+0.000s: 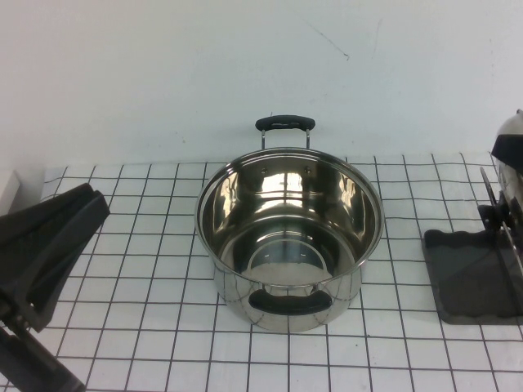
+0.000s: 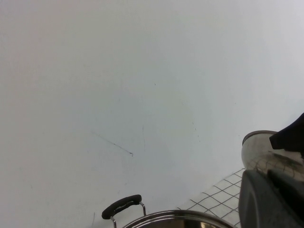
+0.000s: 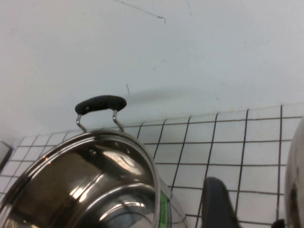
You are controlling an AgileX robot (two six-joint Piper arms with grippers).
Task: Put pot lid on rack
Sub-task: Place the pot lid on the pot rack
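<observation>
The pot lid (image 1: 511, 131) stands on edge at the far right of the high view, cut off by the frame, above the rack's dark grey tray (image 1: 470, 282). Thin rack wires (image 1: 490, 189) rise beside it. The lid also shows in the left wrist view (image 2: 261, 149) and as a shiny blur in the right wrist view (image 3: 297, 175). My right gripper (image 3: 219, 206) shows as a dark part close beside the lid; whether it holds the lid is hidden. My left gripper (image 1: 86, 208) is held high at the left, shut and empty.
The uncovered steel pot (image 1: 290, 237) with black handles stands in the middle of the gridded mat, between the two arms. A white wall runs along the back. A pale object (image 1: 8, 192) sits at the left edge.
</observation>
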